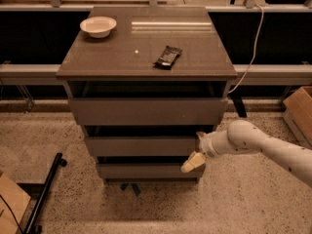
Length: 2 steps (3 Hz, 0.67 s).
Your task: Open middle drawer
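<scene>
My gripper (pixel 196 149) at the middle drawer (pixel 141 146)
It sits at the drawer's right end (open or closed, I can't tell); the drawer lies midway down the cabinet (pixel 146 57).

You see the grey-brown middle drawer (pixel 141 146) beneath a brown worktop (pixel 146 62). The cream-tipped end effector (pixel 194 151), on a white arm (pixel 263 143) with dark dots, sits at the drawer's right end. The bowl (pixel 98 26) is off-white, the packet (pixel 167 57) black, and the floor (pixel 243 199) speckled beige.
</scene>
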{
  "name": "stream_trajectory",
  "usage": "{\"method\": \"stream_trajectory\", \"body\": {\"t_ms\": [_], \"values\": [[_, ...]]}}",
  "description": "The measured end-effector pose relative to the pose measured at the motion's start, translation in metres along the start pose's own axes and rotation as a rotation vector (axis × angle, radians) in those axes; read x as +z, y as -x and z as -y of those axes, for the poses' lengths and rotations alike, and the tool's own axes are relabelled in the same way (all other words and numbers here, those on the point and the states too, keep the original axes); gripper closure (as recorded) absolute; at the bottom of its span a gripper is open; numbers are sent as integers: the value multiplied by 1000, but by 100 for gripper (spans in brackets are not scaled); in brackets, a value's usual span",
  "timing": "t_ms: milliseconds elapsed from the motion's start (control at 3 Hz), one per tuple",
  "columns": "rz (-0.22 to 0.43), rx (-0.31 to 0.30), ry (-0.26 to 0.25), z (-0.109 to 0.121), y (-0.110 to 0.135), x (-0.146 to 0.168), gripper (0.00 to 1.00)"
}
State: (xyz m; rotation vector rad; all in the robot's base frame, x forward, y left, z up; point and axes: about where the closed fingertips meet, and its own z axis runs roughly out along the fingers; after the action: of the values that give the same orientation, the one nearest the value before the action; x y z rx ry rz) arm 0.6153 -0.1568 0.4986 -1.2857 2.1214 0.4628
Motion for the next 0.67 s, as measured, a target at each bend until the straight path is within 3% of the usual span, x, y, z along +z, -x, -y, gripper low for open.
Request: {"method": "stream_trajectory", "body": {"t_ms": [667], "values": [[50, 14, 43, 61, -18, 53, 0]]}}
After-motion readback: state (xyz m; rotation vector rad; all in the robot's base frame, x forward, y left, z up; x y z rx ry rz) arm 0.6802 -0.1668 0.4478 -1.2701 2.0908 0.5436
